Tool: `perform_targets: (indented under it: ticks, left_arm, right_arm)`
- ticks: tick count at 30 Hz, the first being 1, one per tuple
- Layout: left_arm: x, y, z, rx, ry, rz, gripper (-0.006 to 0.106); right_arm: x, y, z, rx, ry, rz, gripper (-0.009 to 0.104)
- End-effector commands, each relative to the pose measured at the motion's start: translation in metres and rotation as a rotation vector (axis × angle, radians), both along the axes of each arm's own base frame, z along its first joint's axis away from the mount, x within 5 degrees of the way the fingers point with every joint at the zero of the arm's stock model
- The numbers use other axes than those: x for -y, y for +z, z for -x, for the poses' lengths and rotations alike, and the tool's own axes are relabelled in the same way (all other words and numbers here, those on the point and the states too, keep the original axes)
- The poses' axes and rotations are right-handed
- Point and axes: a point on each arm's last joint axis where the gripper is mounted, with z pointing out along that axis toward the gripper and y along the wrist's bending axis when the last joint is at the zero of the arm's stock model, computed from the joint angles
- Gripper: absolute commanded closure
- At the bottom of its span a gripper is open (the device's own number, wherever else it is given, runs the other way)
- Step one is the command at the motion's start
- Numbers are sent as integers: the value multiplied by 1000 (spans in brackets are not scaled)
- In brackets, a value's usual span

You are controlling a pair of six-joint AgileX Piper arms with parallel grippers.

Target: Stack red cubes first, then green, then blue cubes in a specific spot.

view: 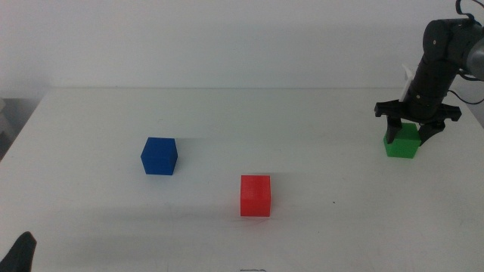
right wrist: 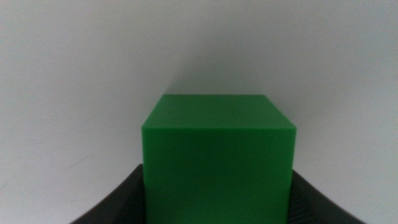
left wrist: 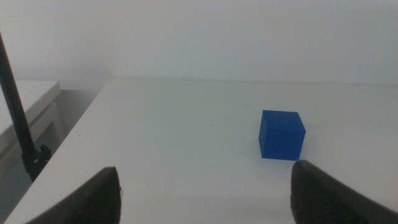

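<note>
The right gripper point(view: 414, 128) stands at the right edge of the middle view, its two dark jaws straddling the green cube point(view: 401, 141) with one jaw on either side. In the right wrist view the cube point(right wrist: 217, 158) fills the space between the jaws, which look set against its sides or very nearly so — whether they are actually pressing on it cannot be told. The cube appears to rest on the white table point(view: 227, 113), not lifted.

The red cube point(view: 255, 195) sits alone in the lower middle of the frame, well apart from the green one, with nothing on top of it. The blue cube point(view: 159, 156) sits left of centre, near the red one but not touching it. The left gripper point(view: 19, 253) waits at the bottom left corner, jaws wide apart in its own wrist view, with the blue cube point(left wrist: 282, 134) ahead of it.

The step in hand looks like the pickup of the green cube — the red one apparently serving as the base. The next move calls for a firm, square hold, a clean lift, a carry leftward, and a level set-down on the red cube's top face.
</note>
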Motion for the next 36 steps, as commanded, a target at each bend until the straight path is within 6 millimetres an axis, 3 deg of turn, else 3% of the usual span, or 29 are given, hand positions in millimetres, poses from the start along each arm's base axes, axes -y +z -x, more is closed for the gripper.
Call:
perform_targets:
  ticks: [1, 4, 7, 13, 18, 26, 30, 36]
  left_arm:
    - [0, 10, 1, 105, -6, 12, 7]
    - [0, 10, 1, 105, -6, 12, 7]
    - [0, 10, 1, 105, -6, 12, 7]
    - [0, 10, 1, 105, -6, 12, 7]
    - [0, 10, 1, 105, -6, 12, 7]
    - [0, 10, 1, 105, -6, 12, 7]
    - [0, 10, 1, 105, -6, 12, 7]
    - [0, 10, 1, 105, -6, 12, 7]
  right_arm:
    - [5, 41, 2, 103, 0, 22, 97]
    - [2, 49, 12, 73, -27, 15, 96]
    - [-9, 63, 34, 92, -12, 35, 96]
    - [-57, 104, 109, 190, 37, 7, 96]
    - [-110, 137, 145, 234, 50, -57, 96]
    - [-194, 143, 165, 235, 71, -152, 96]
    - [-226, 138, 162, 217, 80, -153, 96]
    - [-258, 128, 156, 161, 82, -135, 96]
